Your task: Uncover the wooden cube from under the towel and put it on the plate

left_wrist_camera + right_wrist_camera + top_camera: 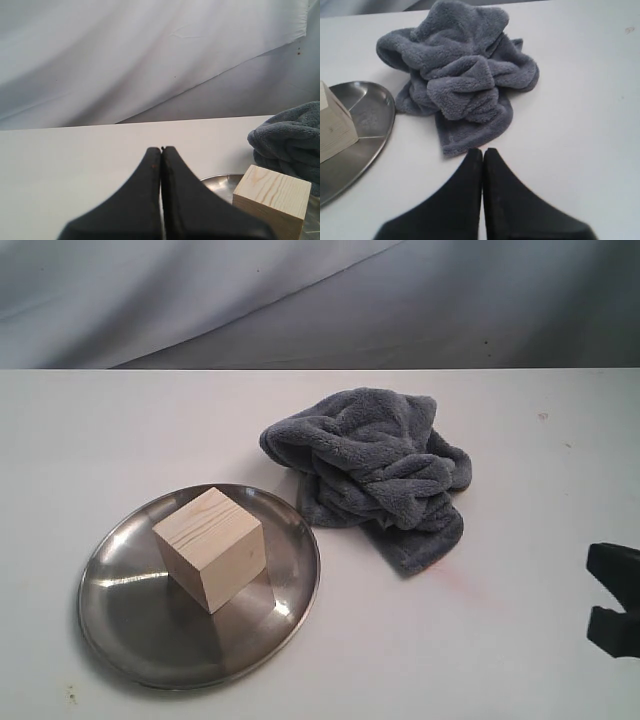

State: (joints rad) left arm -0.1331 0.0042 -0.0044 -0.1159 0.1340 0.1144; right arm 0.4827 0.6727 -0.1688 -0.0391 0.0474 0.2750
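Observation:
The wooden cube (211, 548) stands uncovered on the steel plate (130, 620) at the front left, also seen as wooden cube (272, 201) on plate (220, 182) and wooden cube (332, 127) on plate (367, 112). The blue-grey towel (378, 470) lies crumpled on the table just right of the plate, apart from the cube; towel (292, 137), towel (462, 80). My left gripper (161, 149) is shut and empty, back from the plate, out of the exterior view. My right gripper (483, 150) is shut and empty, short of the towel; right gripper (615, 598) shows at the right edge.
A white tabletop (500, 640) carries everything. A pale fabric backdrop (300, 300) hangs behind the table's far edge. A faint pink smear (450, 575) marks the table near the towel's front corner.

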